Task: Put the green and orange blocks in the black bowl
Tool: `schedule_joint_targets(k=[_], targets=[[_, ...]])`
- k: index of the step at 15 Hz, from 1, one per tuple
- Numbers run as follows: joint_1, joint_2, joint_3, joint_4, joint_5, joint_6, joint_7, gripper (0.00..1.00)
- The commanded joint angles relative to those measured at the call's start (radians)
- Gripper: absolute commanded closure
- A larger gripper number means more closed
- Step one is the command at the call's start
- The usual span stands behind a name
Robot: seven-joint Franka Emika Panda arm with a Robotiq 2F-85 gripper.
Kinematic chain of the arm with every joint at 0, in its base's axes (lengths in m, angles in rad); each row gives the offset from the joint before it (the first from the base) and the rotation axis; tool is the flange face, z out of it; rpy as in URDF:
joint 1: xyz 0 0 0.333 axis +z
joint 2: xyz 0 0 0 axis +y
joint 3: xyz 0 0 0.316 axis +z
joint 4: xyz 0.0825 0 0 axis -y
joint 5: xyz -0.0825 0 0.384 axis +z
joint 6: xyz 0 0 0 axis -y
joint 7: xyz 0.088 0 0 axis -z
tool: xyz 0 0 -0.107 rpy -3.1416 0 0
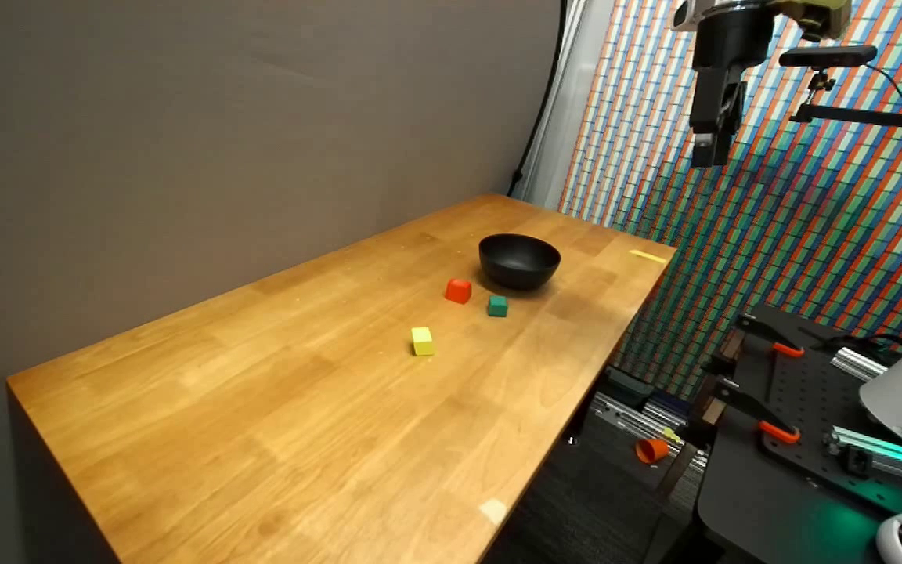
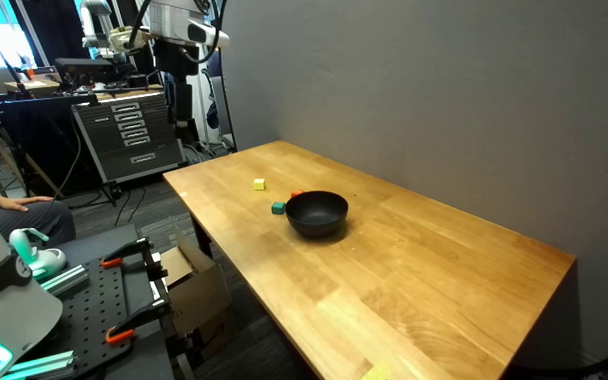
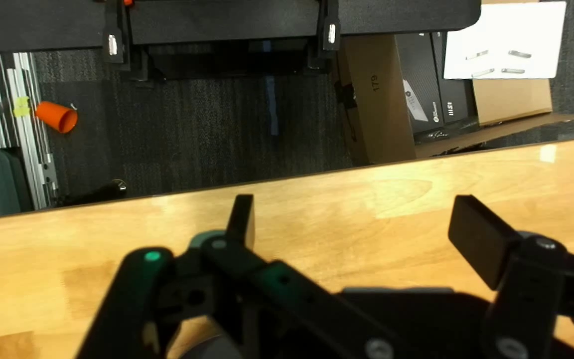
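The black bowl [image 1: 517, 276] stands upright on the wooden table, also in an exterior view [image 2: 312, 228]. The red-orange block [image 1: 458, 291] lies on the table beside the bowl; in an exterior view [image 2: 297, 193] the bowl partly hides it. The green block [image 1: 497, 306] lies close to both, also in an exterior view [image 2: 278, 208]. My gripper [image 1: 711, 153] hangs high above the table, well away from the blocks and bowl; it also shows in an exterior view [image 2: 181, 124]. In the wrist view its fingers [image 3: 359, 227] are wide apart with nothing between them. No block shows there.
A yellow cube [image 1: 423, 341] lies on the table [image 1: 302, 462] near the blocks, also in an exterior view [image 2: 259, 184]. A grey wall [image 1: 224, 157] runs along the table's long side. Across a floor gap stands the black robot stand [image 1: 741, 501] with clamps. A cardboard box [image 3: 376, 99] is below.
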Motion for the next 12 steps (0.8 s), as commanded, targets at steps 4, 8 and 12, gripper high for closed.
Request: schedule_joint_targets(k=[4,8,12], targets=[[0.023,0.318,0.042,0.144,-0.011,0.179,-0.029,0.0],[0.033,0.534,0.057,0.275,-0.04,0.24,-0.043,0.0],[0.037,0.723,0.055,0.414,-0.056,0.238,-0.066,0.0]])
